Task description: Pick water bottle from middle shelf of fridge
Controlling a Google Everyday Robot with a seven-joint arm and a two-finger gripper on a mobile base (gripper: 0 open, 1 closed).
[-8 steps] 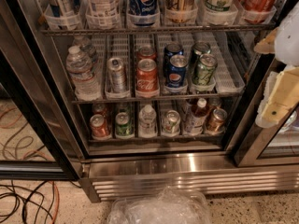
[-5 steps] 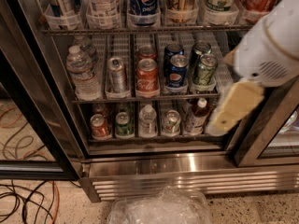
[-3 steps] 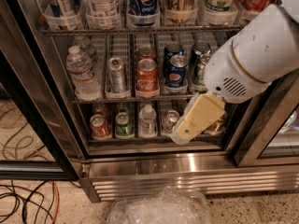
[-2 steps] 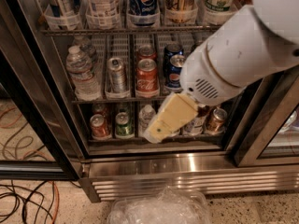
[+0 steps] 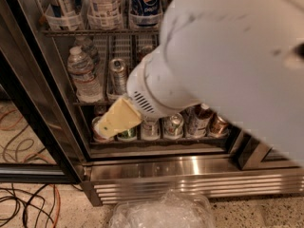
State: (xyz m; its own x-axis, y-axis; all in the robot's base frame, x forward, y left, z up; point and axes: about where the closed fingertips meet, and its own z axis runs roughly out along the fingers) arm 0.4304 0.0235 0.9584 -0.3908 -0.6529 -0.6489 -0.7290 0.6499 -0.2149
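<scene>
The water bottle (image 5: 83, 73), clear ribbed plastic with a white cap, stands upright in the leftmost lane of the middle shelf (image 5: 90, 102) of the fridge (image 5: 190, 168). A second clear bottle stands behind it. My gripper (image 5: 117, 119), pale yellow, hangs in front of the bottom shelf's left cans, below and to the right of the water bottle and apart from it. My big white arm (image 5: 228, 65) covers the right part of the middle shelf.
A silver can (image 5: 118, 75) stands next to the water bottle. A Pepsi bottle (image 5: 145, 1) is on the top rack. Cans (image 5: 173, 125) and a brown drink bottle (image 5: 200, 118) are on the bottom shelf. Cables (image 5: 23, 208) and a crumpled plastic bag (image 5: 161, 211) lie on the floor.
My arm has swung from the right edge leftward across the fridge front. The gripper moved down-left to the bottom shelf's left side. The arm now hides the middle shelf's right cans.
</scene>
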